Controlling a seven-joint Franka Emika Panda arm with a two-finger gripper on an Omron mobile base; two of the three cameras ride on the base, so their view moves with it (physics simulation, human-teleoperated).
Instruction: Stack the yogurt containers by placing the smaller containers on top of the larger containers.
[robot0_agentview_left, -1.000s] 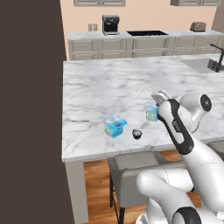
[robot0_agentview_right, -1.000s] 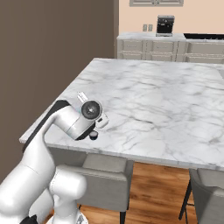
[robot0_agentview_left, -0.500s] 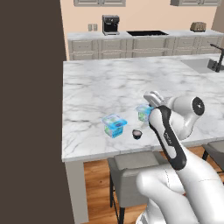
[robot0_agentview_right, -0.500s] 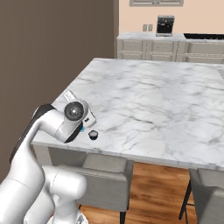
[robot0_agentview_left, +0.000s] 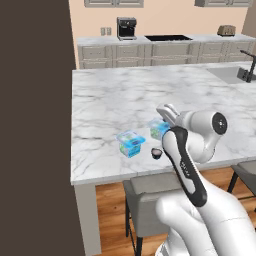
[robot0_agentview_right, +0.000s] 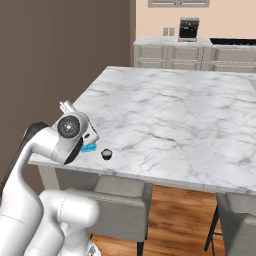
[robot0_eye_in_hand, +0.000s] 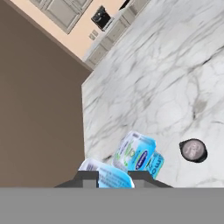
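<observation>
Hand view shows the gripper (robot0_eye_in_hand: 111, 175) with its jaws narrow, closed on a light-blue yogurt pack (robot0_eye_in_hand: 106, 178) that sits between the two finger tips. Just beyond it, a second pack (robot0_eye_in_hand: 136, 153) of the same blue and white lies on the marble counter (robot0_eye_in_hand: 166, 78). The small dark cup (robot0_eye_in_hand: 192, 150) with a pale lid stands beside this pack, apart from it, near the counter's near edge.

Small yogurt cup (robot0_agentview_left: 156, 153): tiny, round, dark grey-black, pale lid, upright on the marble counter near its front edge. Large yogurt pack (robot0_agentview_left: 131, 143): squarish, light-blue and white, printed sides, resting on the counter just beside the cup, apart from it.
</observation>
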